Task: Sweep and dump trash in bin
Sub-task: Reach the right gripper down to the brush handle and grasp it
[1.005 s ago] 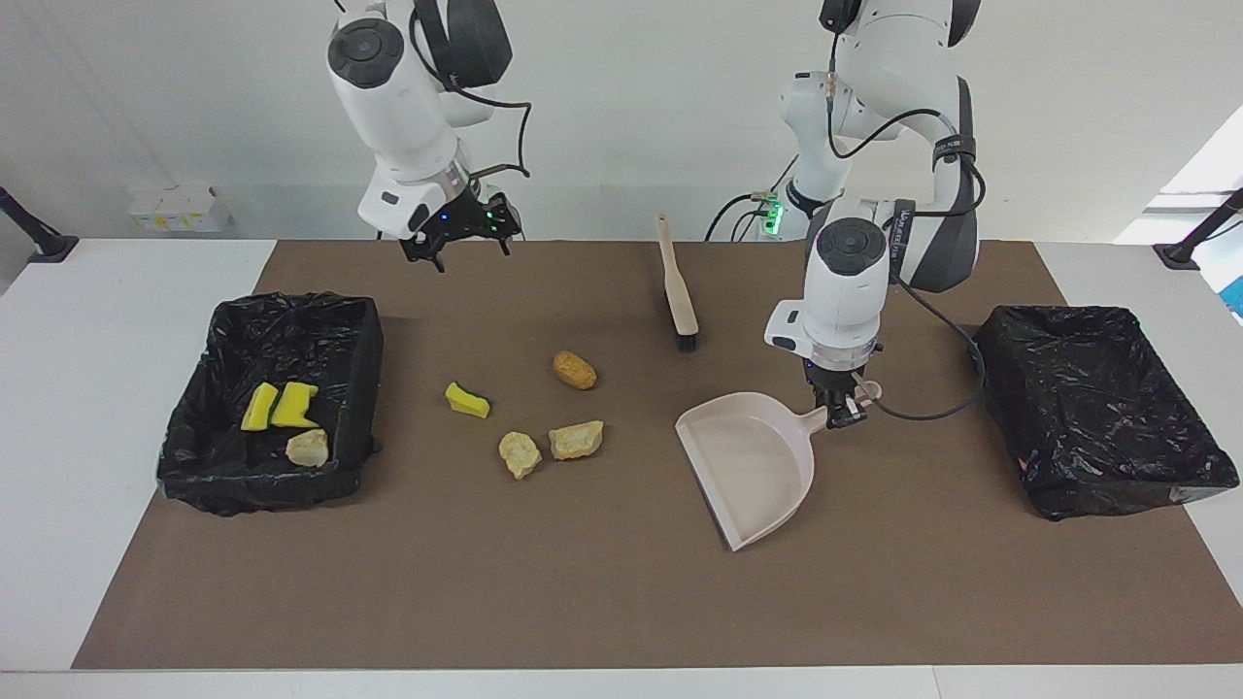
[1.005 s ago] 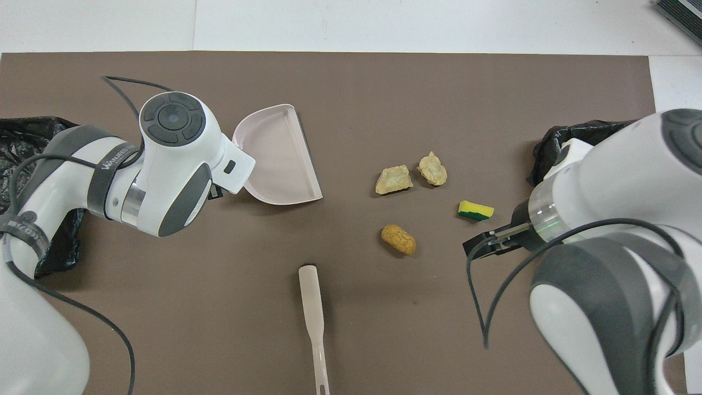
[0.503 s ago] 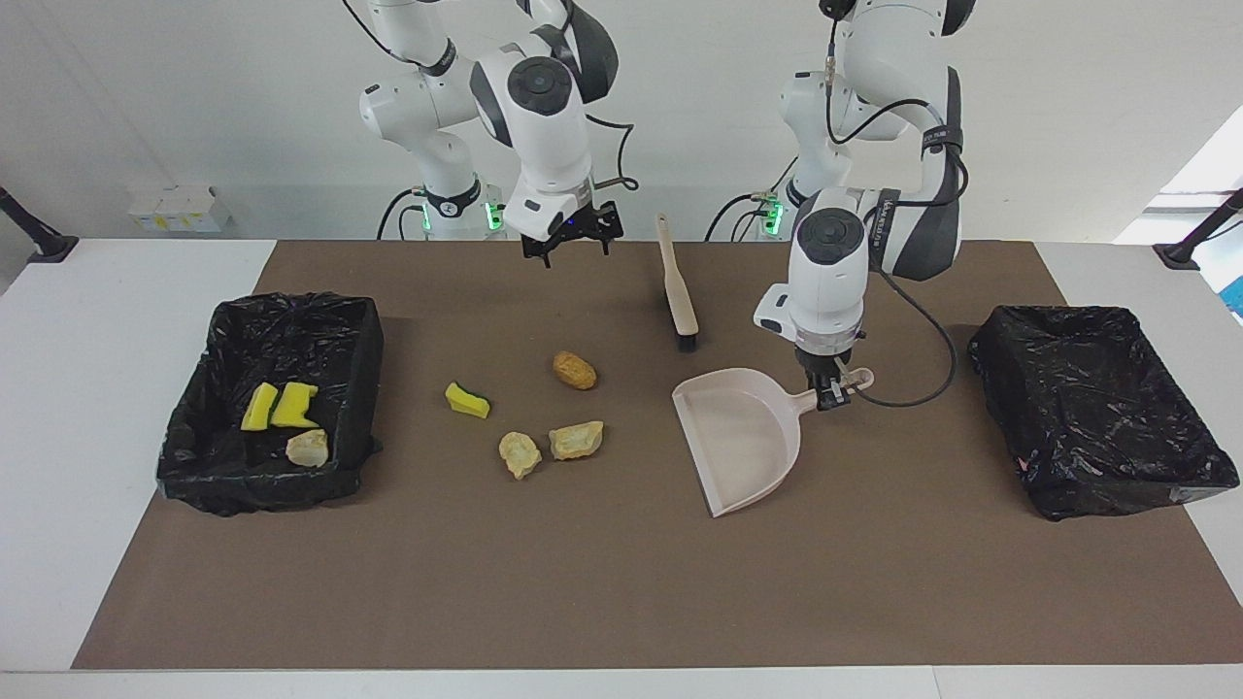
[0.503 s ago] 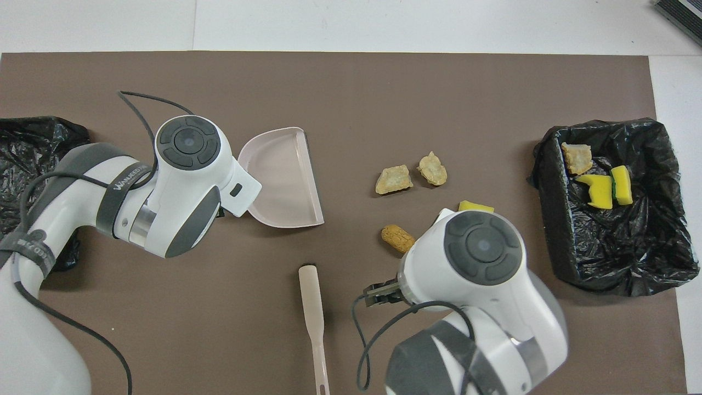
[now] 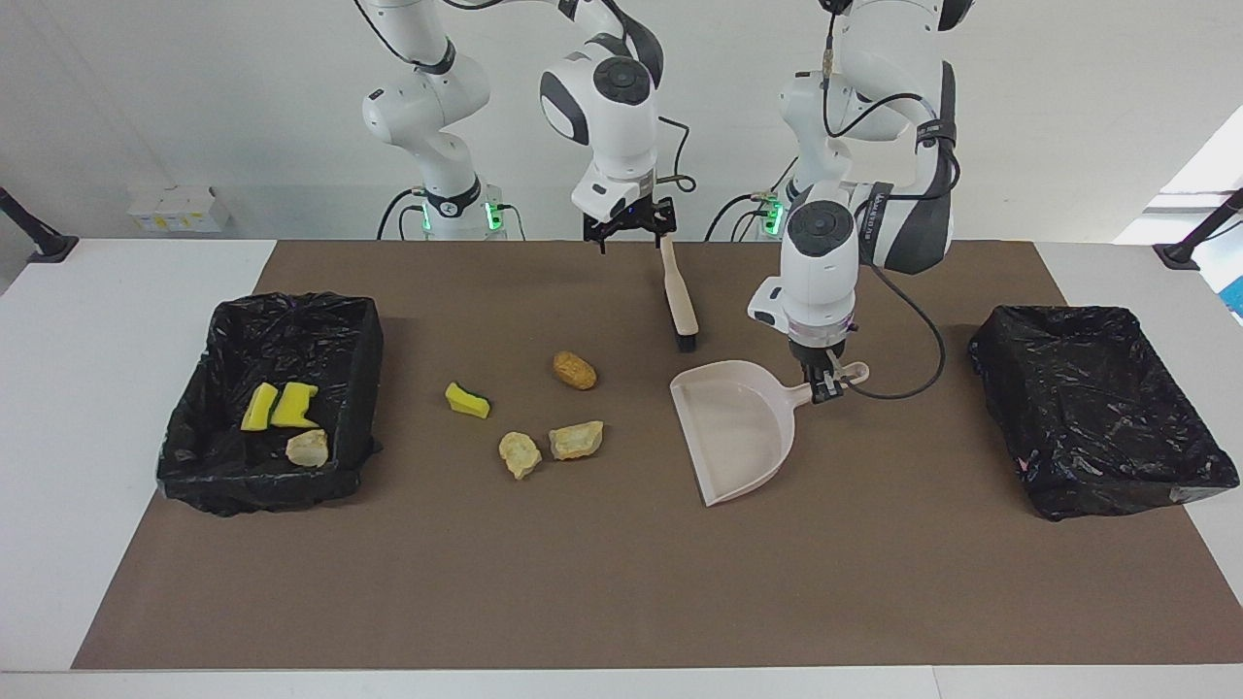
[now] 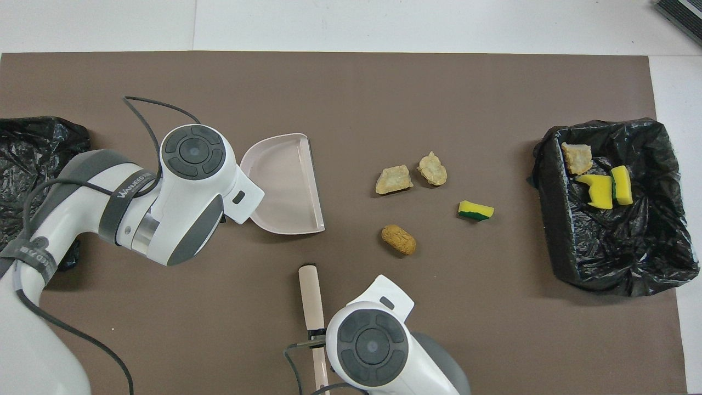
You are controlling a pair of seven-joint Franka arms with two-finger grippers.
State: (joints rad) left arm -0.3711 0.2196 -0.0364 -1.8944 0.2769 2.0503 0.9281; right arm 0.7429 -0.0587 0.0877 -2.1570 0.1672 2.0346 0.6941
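The right gripper (image 5: 629,231) hangs spread open over the brush (image 5: 677,287) handle. The left gripper (image 5: 823,384) clamps the dustpan (image 5: 733,427) handle. Four trash pieces lie on the mat: brown lump (image 5: 574,369), sponge wedge (image 5: 467,400), two beige lumps (image 5: 551,447). Three more pieces (image 5: 284,419) sit in the bin (image 5: 275,403) at the right arm's end.

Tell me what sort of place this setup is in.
Most likely a robotics lab. Two arms stand at a white table with a brown mat. The left gripper holds a dustpan, the right gripper hangs over a brush, and lined bins stand at both ends.
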